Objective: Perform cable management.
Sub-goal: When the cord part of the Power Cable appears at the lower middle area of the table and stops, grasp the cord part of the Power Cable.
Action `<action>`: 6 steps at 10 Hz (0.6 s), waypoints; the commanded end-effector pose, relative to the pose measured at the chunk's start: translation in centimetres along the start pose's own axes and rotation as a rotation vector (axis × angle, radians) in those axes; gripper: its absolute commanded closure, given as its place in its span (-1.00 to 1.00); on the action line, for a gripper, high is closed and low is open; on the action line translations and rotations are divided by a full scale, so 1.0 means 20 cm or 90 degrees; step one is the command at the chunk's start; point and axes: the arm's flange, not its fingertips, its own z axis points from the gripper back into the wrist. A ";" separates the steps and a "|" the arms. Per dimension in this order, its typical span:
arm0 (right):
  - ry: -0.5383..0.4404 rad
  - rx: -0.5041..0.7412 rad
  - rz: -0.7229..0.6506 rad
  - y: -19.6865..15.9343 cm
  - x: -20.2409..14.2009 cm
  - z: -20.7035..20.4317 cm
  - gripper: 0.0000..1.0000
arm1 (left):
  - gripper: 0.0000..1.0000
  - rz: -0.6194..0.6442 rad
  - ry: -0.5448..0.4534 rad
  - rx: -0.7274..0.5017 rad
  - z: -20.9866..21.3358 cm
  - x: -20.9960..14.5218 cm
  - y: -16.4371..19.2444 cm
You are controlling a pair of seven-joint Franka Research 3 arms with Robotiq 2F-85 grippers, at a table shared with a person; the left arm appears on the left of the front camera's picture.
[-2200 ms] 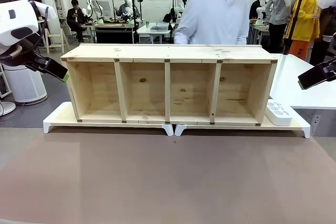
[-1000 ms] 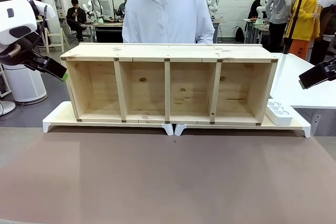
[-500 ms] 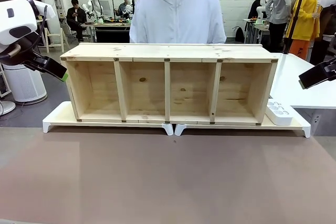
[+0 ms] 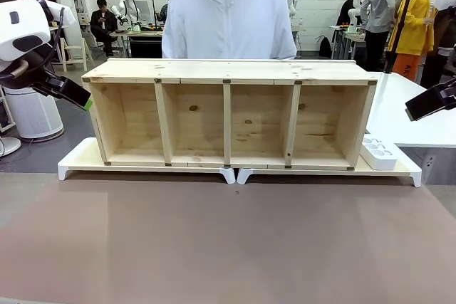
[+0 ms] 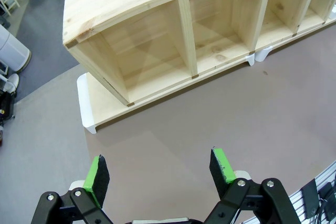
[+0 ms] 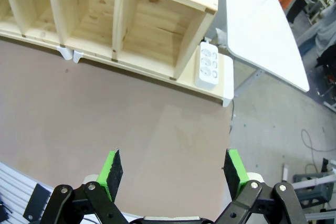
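Person [image 4: 228, 19] is the only thing that's moved. A couple of seconds back they were off toward the right end behind the shelf [image 4: 228, 70]; now they're standing square behind it, maybe a touch left of the middle. They're in a white zip hoodie, and their hands are hidden behind the top board. Both arms are parked right where they were.

Left gripper [image 5: 159, 169] hangs in the air off the shelf's left end. Its jaws are spread wide with nothing between the green pads, and it looks down at the leftmost compartment and the brown table [image 4: 228, 247]. Right gripper [image 6: 173, 167] is the same deal off the right end, wide apart and holding nothing.

The shelf itself is a long wooden box with four open compartments facing the robot. It sits on two white-legged wooden risers [image 4: 78, 158] that nearly meet under its middle. A white power strip [image 4: 379, 153] lies flat on the right riser, just beside the shelf's right wall.

As for the cable, honestly I can't tell where it is from these shots.
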 end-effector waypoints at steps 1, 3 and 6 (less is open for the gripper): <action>-0.002 -0.003 -0.004 -0.01 0.00 0.00 -1.00 | -1.00 -0.005 -0.005 0.004 -0.01 0.01 0.01; -0.002 -0.003 -0.004 -0.01 0.00 0.00 -1.00 | -1.00 -0.005 -0.005 0.004 -0.01 0.01 0.01; -0.002 -0.003 -0.004 -0.01 0.00 0.00 -1.00 | -1.00 -0.005 -0.005 0.004 -0.01 0.01 0.01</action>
